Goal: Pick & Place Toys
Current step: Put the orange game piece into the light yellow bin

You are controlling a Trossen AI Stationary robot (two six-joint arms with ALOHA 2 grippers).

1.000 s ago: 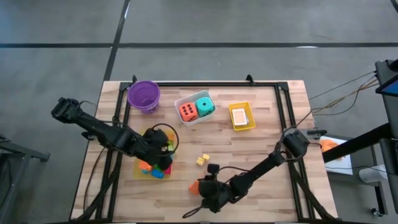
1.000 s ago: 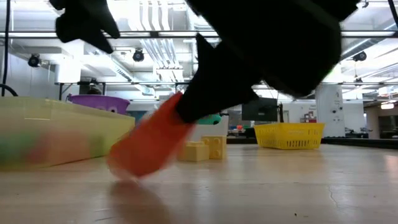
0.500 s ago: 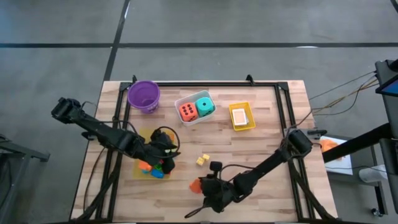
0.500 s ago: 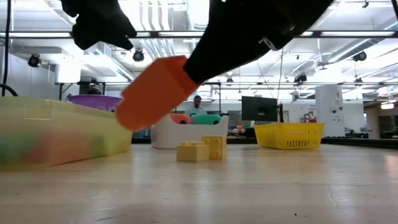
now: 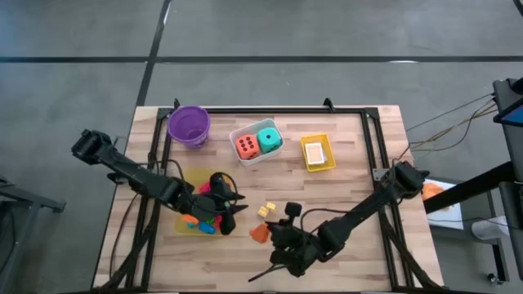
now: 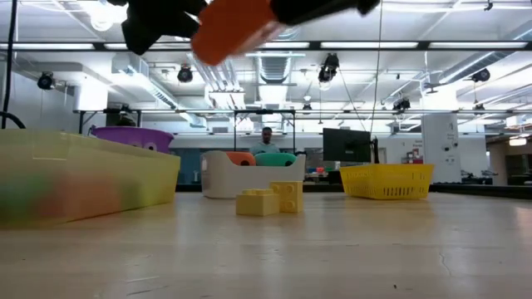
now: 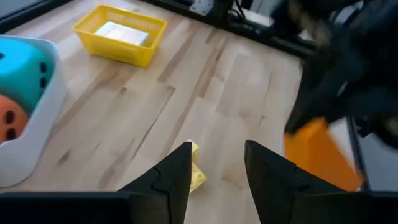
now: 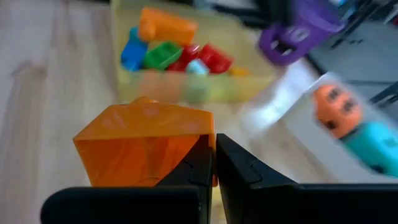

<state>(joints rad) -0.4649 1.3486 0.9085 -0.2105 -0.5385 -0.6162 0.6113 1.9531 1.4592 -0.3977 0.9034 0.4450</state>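
Observation:
My right gripper (image 5: 270, 233) is shut on an orange block (image 5: 260, 233), held high above the table near its front middle; in the low view the orange block (image 6: 237, 23) is at the top. My left gripper (image 5: 230, 206) is open and empty at the right edge of the clear yellow tray (image 5: 186, 222), which holds several bright blocks (image 8: 180, 56). Two yellow blocks (image 5: 265, 211) rest on the table between the two grippers. An orange die (image 5: 245, 146) and a teal die (image 5: 269, 139) sit in the white tray (image 5: 255, 158). My right gripper pinches the orange block by its near end (image 8: 198, 144) between its two fingers. The rest of the block sticks out past the fingertips. The block is lifted clear of the table and tilted.
A purple bowl (image 5: 189, 125) stands at the far left. A yellow basket (image 5: 317, 166) with cards stands at the far right of the white tray. Bare wood lies right of the yellow blocks and along the front edge.
My right gripper has lifted the orange block from just above the table to well above it, moving a little toward the far edge. My left gripper has moved a little toward the table's right, past the clear tray's edge.

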